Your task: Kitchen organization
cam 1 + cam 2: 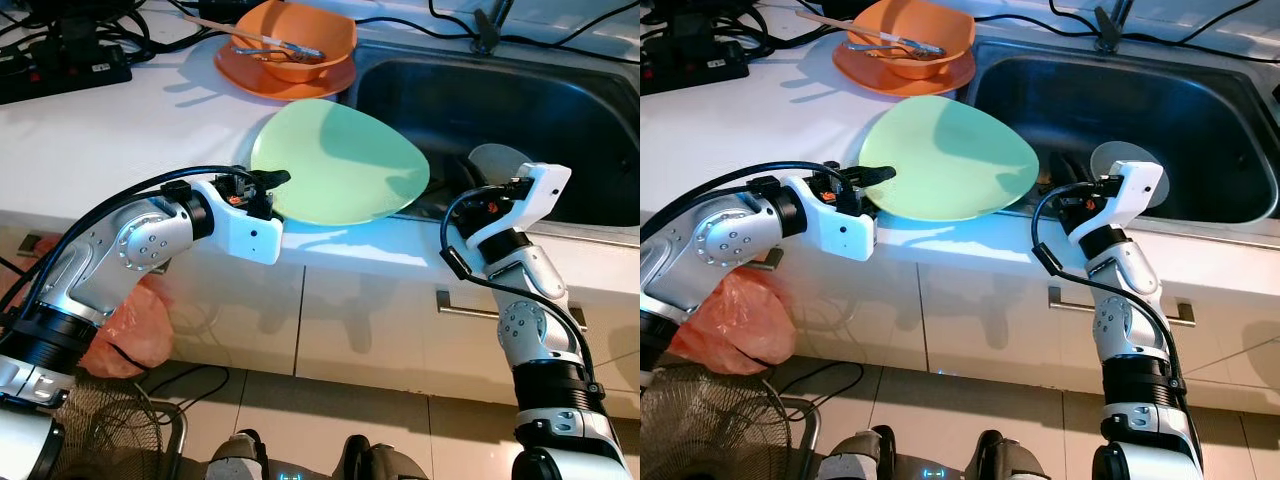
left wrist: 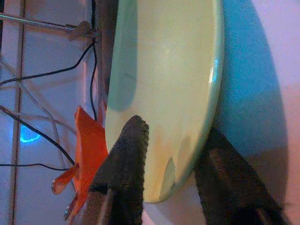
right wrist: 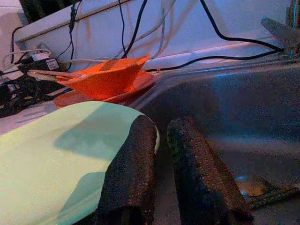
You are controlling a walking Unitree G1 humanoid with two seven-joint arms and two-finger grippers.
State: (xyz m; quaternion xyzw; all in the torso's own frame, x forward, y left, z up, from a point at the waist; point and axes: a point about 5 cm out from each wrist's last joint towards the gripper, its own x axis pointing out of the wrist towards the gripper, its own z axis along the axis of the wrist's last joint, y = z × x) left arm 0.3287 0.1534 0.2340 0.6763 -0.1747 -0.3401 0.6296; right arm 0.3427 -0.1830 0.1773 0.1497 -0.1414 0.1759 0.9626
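A white kitchen counter runs across the upper half of the left eye view, with a steel sink sunk into it at upper right and white cabinet fronts below. At the middle of the frame lies a pale green plate, egg-shaped in outline, its long axis running from upper left to lower right, the narrower end toward the sink and overhanging the sink's edge. The left gripper is at the plate's lower-left rim, one finger above the plate and the other beneath, open around the rim. The right gripper sits at the plate's right end over the sink, its two fingers close together with a narrow gap between them, nothing held. At top centre an orange bowl stands on an orange plate, with utensils lying in the bowl. Black cables crowd the upper left corner.
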